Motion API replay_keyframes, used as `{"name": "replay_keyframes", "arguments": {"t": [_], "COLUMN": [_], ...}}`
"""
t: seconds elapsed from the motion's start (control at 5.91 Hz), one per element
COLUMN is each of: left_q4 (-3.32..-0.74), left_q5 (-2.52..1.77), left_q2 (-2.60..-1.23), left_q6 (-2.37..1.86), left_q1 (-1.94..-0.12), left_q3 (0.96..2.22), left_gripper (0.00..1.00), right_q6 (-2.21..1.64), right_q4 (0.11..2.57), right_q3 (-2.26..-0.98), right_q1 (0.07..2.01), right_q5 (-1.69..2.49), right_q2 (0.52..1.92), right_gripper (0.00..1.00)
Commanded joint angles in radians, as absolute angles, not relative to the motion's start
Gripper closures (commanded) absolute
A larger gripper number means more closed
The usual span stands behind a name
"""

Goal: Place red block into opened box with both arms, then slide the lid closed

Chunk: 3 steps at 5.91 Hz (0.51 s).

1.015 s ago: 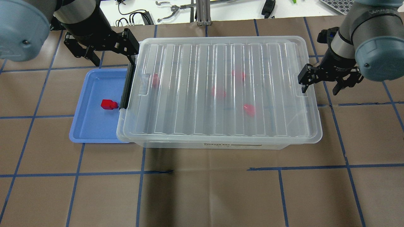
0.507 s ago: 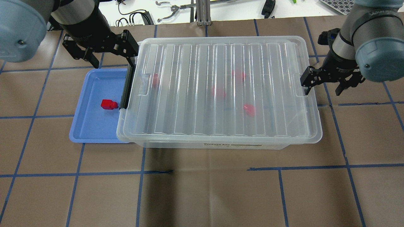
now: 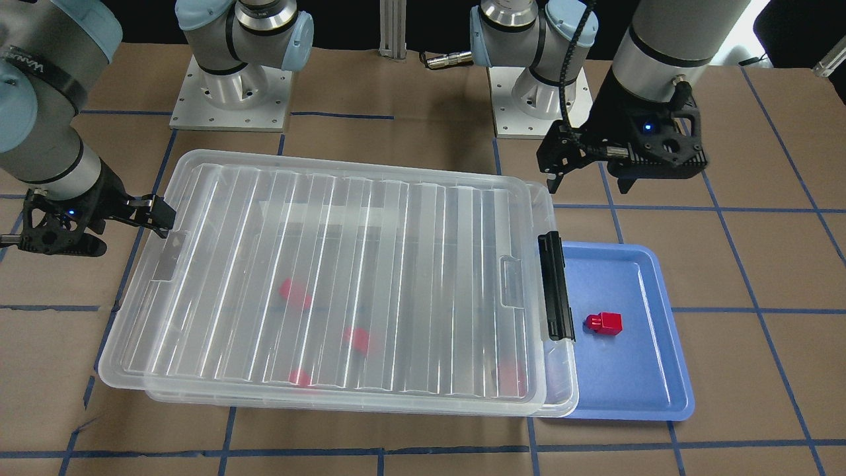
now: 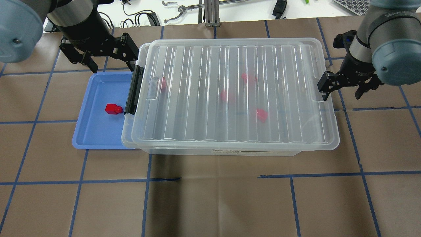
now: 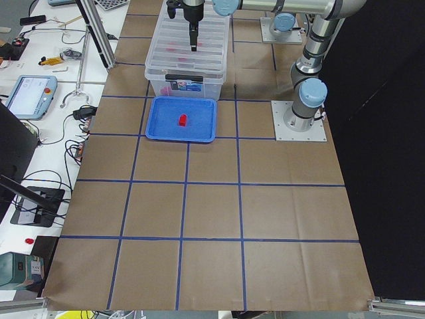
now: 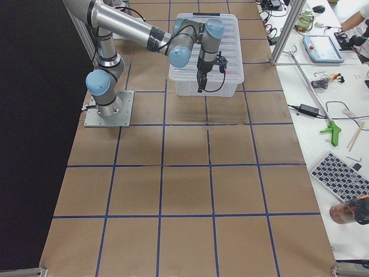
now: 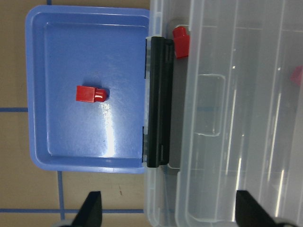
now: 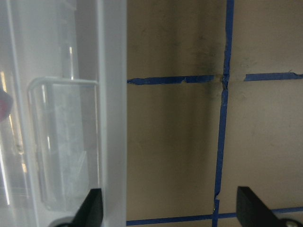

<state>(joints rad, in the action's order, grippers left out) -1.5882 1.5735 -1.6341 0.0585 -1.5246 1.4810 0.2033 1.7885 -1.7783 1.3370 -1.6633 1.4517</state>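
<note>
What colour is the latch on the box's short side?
Black. The latch shows best in the left wrist view, next to the blue tray.

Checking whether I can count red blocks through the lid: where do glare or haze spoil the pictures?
Exterior front-facing: white glare streaks on the lid; the blocks beneath are pink smears. Overhead exterior: less glare, four hazy blocks countable. Left wrist-mounted: sharp, the red block crisp on the blue tray, which carries a sheen.
</note>
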Motion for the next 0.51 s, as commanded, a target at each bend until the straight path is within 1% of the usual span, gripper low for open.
{"name": "replay_keyframes", "arguments": {"t": [0.0,0.17,0.34], "left_q4": [-1.591,-1.573,-1.501], "left_q5": [1.566,1.568,1.571], "left_q2": [-1.651,-1.666,-1.695], "left_q6": [0.354,0.616,0.828], "left_q1": [-1.393,-1.366,-1.323], "left_q3": [1.485,1.502,1.534], "left_gripper": [0.02,0.02,0.02], "right_q6": [0.244,0.245,0.274], "right_q4": [1.79,1.79,1.79], "right_q3": [-1.778,-1.778,-1.778], "right_q1": [1.315,1.309,1.289], "right_q5": [-1.664,-1.672,-1.678], "right_q2": [1.451,1.451,1.451], "right_gripper": [0.0,0.0,0.0]}}
